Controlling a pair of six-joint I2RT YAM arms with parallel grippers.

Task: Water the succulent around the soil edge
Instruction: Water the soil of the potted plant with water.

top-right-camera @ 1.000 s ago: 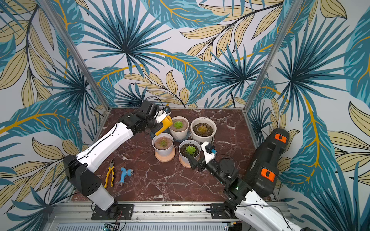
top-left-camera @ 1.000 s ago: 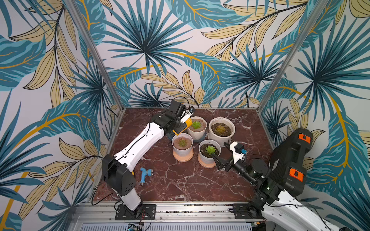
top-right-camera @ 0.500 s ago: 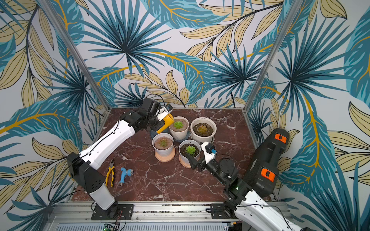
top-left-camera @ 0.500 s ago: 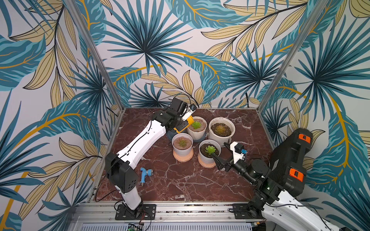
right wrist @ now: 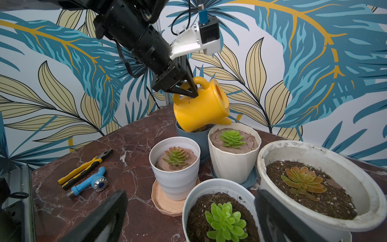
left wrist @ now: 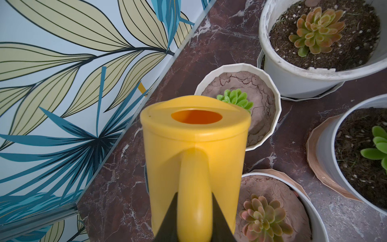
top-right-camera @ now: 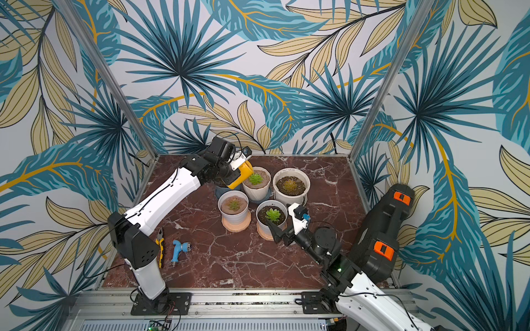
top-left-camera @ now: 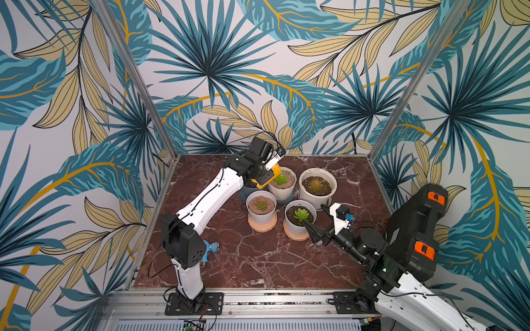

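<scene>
Yellow watering can (right wrist: 199,109) tilted over cream pot (right wrist: 234,165).

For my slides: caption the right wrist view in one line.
Left gripper holds a yellow plastic watering can by its handle, tilted above the cream faceted pot with a green succulent.

watering can (right wrist: 201,106): small, yellow plastic, round body, loop handle, short spout, oval fill hole in the top. Held aloft and tipped forward with the spout low, clamped at the handle by the left gripper (right wrist: 192,93). The spout tip hangs just over the pot's rim on the side facing the back wall. Whether water is running cannot be told.
succulent (right wrist: 231,138): bright green rosette, upright, at the pot's centre.
pot (right wrist: 234,165): cream, faceted wall, upright, toward the back of the table (top-left-camera: 258,266).
soil (right wrist: 249,142): pale brown, cracked, filling the pot nearly to the rim.
</scene>
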